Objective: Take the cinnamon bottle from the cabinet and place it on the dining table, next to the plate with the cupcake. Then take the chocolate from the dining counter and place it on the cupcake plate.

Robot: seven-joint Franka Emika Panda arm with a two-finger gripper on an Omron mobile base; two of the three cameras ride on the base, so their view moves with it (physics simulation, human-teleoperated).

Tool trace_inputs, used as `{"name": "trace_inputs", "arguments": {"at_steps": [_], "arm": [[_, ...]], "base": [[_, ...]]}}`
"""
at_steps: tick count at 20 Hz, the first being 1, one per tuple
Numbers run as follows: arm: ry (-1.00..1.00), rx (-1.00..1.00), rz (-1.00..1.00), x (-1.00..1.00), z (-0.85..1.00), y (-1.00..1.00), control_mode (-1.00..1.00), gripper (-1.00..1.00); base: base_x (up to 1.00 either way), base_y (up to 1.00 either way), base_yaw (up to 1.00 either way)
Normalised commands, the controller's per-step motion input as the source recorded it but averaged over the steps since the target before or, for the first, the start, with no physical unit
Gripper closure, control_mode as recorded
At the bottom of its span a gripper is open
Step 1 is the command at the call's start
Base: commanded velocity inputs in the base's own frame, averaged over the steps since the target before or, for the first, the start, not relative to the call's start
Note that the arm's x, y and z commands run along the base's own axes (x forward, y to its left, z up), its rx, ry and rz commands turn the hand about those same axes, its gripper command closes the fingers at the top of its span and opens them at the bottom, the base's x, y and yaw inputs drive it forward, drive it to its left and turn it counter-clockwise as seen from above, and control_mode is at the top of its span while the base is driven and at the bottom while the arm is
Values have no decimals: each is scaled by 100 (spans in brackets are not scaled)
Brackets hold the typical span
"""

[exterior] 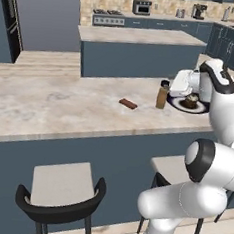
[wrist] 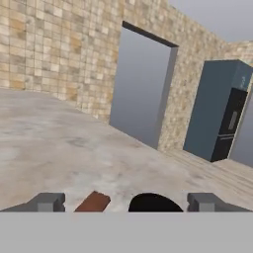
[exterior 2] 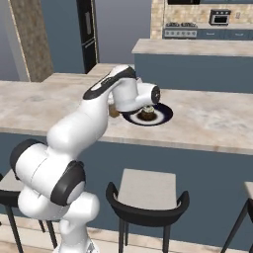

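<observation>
Standing upright on the tabletop (exterior: 65, 104) just beside the dark plate (exterior: 176, 103) with the cupcake (exterior: 191, 101), the cinnamon bottle (exterior: 162, 95) looks already delivered, so the first half of the task reads as done. In the hand view the tool (wrist: 126, 202) has its two fingertips (wrist: 47, 201) spread wide with nothing pinched between them; the bottle's dark cap (wrist: 155, 202) sits low between them and the brown chocolate (wrist: 93, 201) lies farther off to one side. The step in hand seems to be the release and pull-away from the bottle. Next, by my judgement, the tool must lift clear without knocking the bottle over, swing across to the chocolate (exterior: 128, 103), which lies flat on the tabletop some way from the bottle, and come down over it for a low pinch. Open surface surrounds the chocolate on all sides, well back from the near edge, so the approach has room; the tight spot is the return, where bottle, cupcake and plate rim crowd together.
</observation>
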Motion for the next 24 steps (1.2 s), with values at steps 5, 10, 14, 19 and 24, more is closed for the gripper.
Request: {"name": "trace_inputs", "arguments": {"at_steps": [5,10,14,19,24], "arm": [[10,0,-4,-6,100,-1,-100,-100],[15,-21,2,-22,94,83,-100,-100],[40,-51,9,-18,42,100,-100,-100],[59,-70,8,-11,-31,95,-100,-100],[46,-31,-2,0,-97,28,-100,-100]], "base": [[0,0,0],[0,0,0],[0,0,0],[0,0,0],[0,0,0]]}}
